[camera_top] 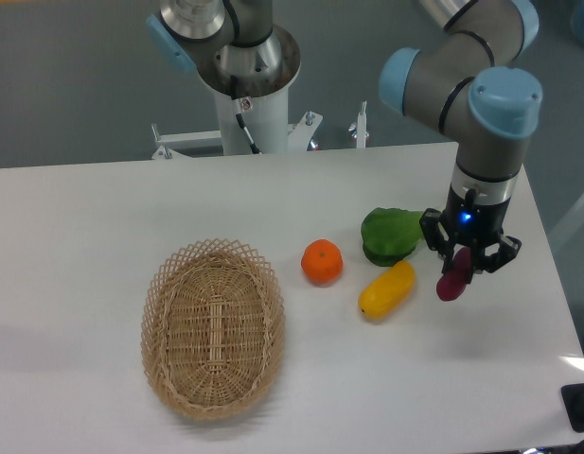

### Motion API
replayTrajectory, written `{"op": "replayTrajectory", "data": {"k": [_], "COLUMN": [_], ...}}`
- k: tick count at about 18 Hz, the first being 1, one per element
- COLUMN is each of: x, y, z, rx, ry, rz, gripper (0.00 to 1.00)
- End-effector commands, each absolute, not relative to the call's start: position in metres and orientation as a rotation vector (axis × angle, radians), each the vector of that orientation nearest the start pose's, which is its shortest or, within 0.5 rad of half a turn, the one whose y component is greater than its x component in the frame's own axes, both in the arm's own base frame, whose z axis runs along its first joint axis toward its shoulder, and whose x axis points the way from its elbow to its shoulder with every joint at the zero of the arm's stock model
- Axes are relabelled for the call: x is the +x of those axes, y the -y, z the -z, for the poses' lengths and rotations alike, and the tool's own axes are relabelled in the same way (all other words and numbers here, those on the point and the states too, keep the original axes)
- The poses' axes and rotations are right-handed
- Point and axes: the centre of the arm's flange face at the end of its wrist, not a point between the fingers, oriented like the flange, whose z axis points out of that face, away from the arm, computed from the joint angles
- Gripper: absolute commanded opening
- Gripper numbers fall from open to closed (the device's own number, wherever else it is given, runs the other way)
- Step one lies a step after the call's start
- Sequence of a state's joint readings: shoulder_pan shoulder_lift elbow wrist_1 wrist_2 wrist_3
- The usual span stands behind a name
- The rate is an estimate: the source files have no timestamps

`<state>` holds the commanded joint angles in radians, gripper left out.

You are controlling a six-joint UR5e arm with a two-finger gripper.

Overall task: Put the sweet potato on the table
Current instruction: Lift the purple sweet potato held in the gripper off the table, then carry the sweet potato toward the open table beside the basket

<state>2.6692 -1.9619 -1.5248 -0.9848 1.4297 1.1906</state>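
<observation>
Your arm reached in from the upper right, and its gripper [459, 268] pointed down at a slight tilt over the right part of the table [102, 208]. The two fingers were closed on the sweet potato [452, 279], which hung between them with its dark purple lower end poking out below the fingertips. You could see a small blue light glowing on the gripper body just above the fingers. The sweet potato's tip hung well clear of the white surface.

Just to the left of the sweet potato lay a yellow vegetable [387, 289], slanted, with its upper end pointing toward the gripper. Behind that sat a green vegetable [390, 235], near the gripper's left side and close to the yellow one's upper end. A round orange fruit [322, 262] rested further left, apart from the yellow vegetable.

On the left half of the table you had an oval wicker basket [213, 328], well apart from the gripper and the sweet potato. The robot's white base [252, 104] stood at the far edge of the table.
</observation>
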Motion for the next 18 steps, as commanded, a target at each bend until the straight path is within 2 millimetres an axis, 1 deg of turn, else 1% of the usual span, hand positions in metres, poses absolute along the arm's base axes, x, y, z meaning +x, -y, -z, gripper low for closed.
{"op": "replayTrajectory", "data": {"k": [2, 3, 7, 9, 11, 13, 15, 17, 18], "x": [-0.503, -0.498, -0.468, -0.453, -0.443, -0.430, -0.418, -0.411, -0.408], "y": [-0.442, -0.449, -0.486, -0.508, -0.526, -0.546, -0.564, -0.574, -0.577], "z": [-0.346, -0.347, -0.339, -0.327, -0.308, -0.285, -0.258, -0.236, -0.229], "rx": [-2.901, -2.897, -2.875, -2.861, -2.859, -2.875, -2.918, -2.953, -2.957], "ry": [-0.116, -0.080, 0.138, 0.183, 0.199, 0.139, 0.074, 0.028, 0.010], "rz": [-0.213, -0.208, -0.163, -0.154, -0.137, -0.139, -0.161, -0.164, -0.160], "gripper": [0.35, 0.35, 0.35, 0.35, 0.36, 0.36, 0.36, 0.36, 0.36]}}
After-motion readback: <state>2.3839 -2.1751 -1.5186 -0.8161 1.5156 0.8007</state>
